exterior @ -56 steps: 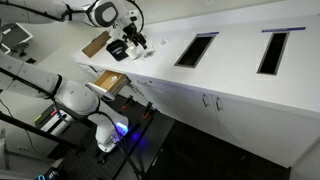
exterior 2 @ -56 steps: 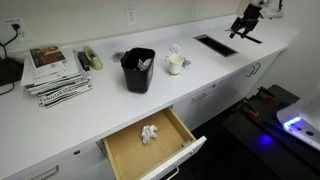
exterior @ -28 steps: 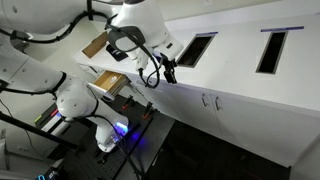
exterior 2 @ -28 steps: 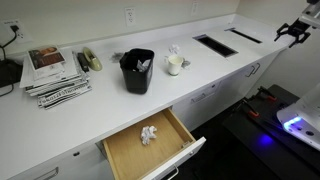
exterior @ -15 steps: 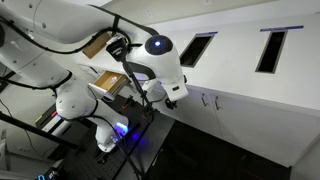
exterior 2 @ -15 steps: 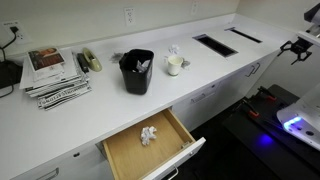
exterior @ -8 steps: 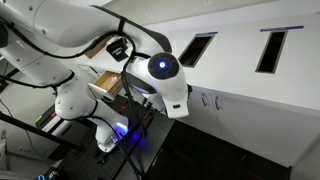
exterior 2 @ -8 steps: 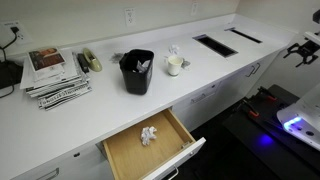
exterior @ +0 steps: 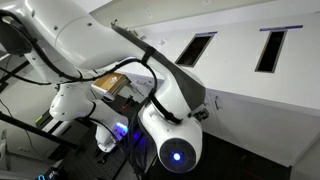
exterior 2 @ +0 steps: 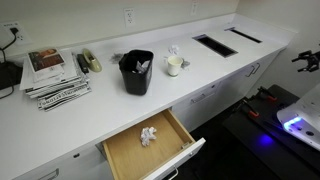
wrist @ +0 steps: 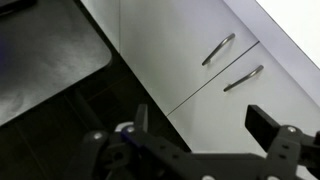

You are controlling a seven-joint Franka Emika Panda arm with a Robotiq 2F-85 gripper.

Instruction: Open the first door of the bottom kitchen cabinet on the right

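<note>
Tall black bin (exterior 2: pixel 138 71) near white cup (exterior 2: pixel 177 64); magazine stack (exterior 2: pixel 55 75) well apart from both.

No text, label, brand or number is being shown legibly; the print on the stack of papers (exterior 2: pixel 55 72) is being rendered too small to be read.

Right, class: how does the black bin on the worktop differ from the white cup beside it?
The black bin is dark; the white cup is pale. The bin is taller and wider than the cup. The bin looks squarish, tapering downward; the cup looks round. Both stand upright on the white worktop, apart, with something white inside the bin.
</note>
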